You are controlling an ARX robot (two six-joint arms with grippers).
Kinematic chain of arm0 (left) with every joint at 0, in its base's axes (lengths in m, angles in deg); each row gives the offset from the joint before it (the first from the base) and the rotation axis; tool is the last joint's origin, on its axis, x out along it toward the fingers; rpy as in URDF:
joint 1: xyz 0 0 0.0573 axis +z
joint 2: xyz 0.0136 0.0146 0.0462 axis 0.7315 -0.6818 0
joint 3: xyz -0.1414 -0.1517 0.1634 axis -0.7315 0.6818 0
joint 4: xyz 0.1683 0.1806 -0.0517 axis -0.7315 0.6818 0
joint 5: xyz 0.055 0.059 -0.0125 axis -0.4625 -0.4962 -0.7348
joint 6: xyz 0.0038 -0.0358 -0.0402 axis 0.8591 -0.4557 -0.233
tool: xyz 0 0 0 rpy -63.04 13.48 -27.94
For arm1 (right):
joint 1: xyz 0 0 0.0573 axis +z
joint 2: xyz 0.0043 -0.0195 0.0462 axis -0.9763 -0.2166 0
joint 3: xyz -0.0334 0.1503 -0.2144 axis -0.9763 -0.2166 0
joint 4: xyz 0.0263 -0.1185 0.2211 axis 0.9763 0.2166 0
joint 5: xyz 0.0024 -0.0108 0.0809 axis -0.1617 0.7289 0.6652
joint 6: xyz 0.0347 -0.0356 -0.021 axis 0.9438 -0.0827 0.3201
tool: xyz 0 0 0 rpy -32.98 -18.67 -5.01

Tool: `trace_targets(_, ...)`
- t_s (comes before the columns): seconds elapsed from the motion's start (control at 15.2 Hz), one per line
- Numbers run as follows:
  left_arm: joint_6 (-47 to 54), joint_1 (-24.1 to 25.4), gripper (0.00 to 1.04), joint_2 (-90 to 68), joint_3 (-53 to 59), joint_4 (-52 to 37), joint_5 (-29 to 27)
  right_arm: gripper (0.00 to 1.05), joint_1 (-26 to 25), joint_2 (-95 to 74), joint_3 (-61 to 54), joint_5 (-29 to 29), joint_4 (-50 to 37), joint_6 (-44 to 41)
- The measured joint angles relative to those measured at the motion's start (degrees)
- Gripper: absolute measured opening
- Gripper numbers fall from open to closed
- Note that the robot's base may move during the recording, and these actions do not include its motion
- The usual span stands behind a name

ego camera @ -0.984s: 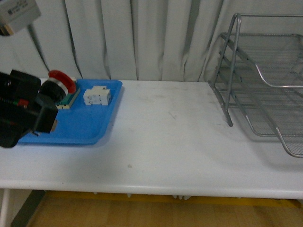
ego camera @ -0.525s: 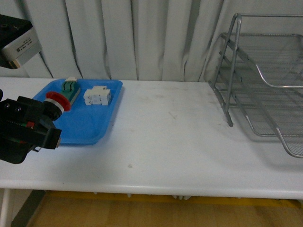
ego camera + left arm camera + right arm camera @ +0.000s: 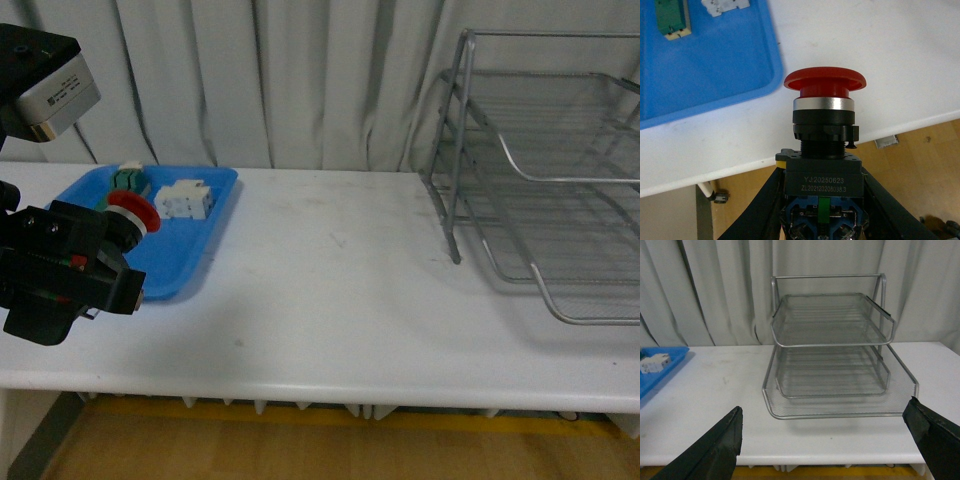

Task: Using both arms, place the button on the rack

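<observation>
My left gripper [image 3: 105, 255] is shut on the button [image 3: 132, 213], whose red mushroom cap pokes out past its black body at the left of the table, just off the blue tray's near edge. In the left wrist view the button [image 3: 824, 125] stands between the black fingers [image 3: 765, 205], dark body gripped, cap over the table's edge. The silver wire-mesh rack [image 3: 540, 170] stands at the right of the table. It stands in the middle of the right wrist view as a two-tier rack [image 3: 832, 355], facing my open right gripper [image 3: 827, 440], which holds nothing and is outside the front view.
A blue plastic tray [image 3: 185, 255] at the left back holds a white block [image 3: 183, 200] and a green-and-cream block [image 3: 128, 178]. White table [image 3: 330, 290] stretches between tray and rack. Grey curtains hang behind. The table's front edge is close to the left gripper.
The left gripper has lowered the button a little. The front view has swung a little, so the rack sits further left.
</observation>
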Motion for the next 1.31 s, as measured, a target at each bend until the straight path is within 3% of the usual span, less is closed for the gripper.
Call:
trace_targets(0.72, -0.7, -6.3, 0.36, -4.7, -6.1, 0.0, -0.9, 0.98, 0.0, 0.0, 0.0, -0.2, 0.1, 0.0)
trace_targets(1.31, 1.9, -20.7, 0.36, -32.3, -43.7, 11.1, 0.3, 0.98, 0.0, 0.0, 0.0, -0.2, 0.0, 0.0)
